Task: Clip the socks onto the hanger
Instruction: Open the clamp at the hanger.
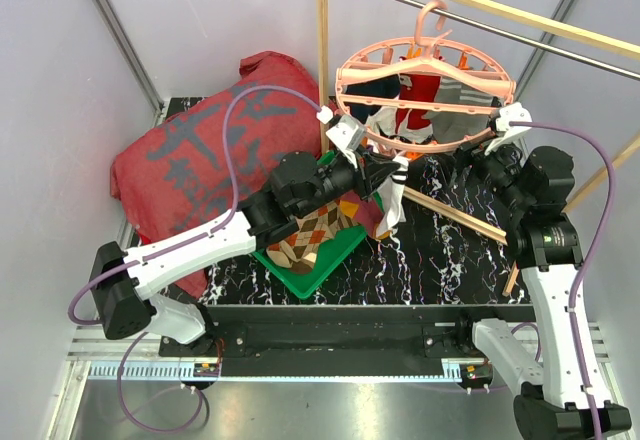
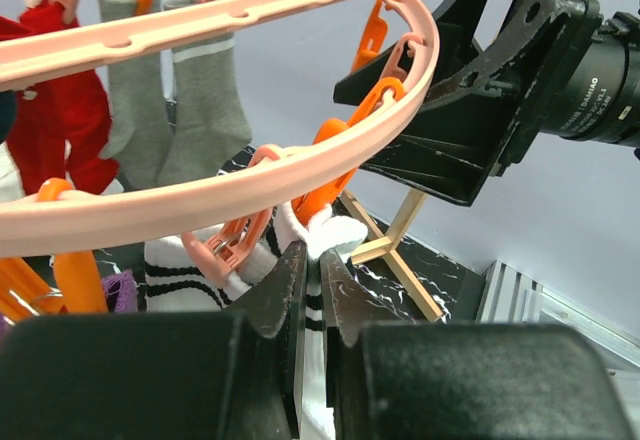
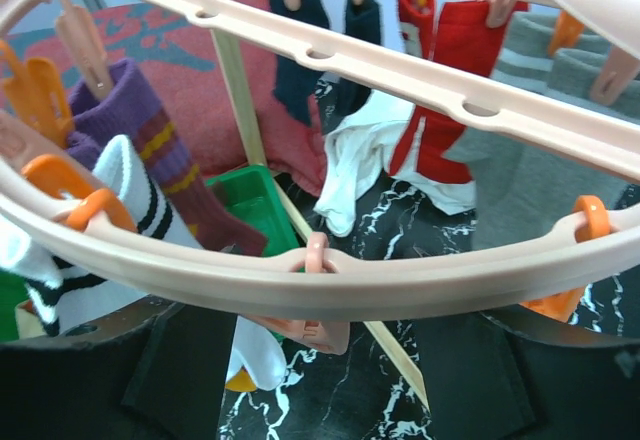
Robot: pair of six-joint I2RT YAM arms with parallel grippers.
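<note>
The salmon-pink hanger (image 1: 425,95) hangs from the rail with several socks clipped on. My left gripper (image 1: 396,174) is shut on a white sock with black stripes (image 2: 312,300), its top at an orange clip (image 2: 322,192) under the ring (image 2: 250,175). Grey socks (image 2: 190,90) and a red sock (image 2: 60,120) hang behind. My right gripper (image 1: 478,148) is open at the ring's near right rim (image 3: 400,290), its jaws wide apart on either side of a pink clip (image 3: 315,328). Purple-orange (image 3: 150,140), navy (image 3: 295,70), red (image 3: 450,90), white (image 3: 360,160) and grey (image 3: 540,150) socks hang there.
A green tray (image 1: 318,278) holds brown argyle socks (image 1: 315,235) below my left arm. A big red cloth (image 1: 200,160) lies at the back left. The wooden rail frame (image 1: 323,40) stands behind, and its base bar (image 2: 395,250) crosses the black marble table (image 1: 430,260).
</note>
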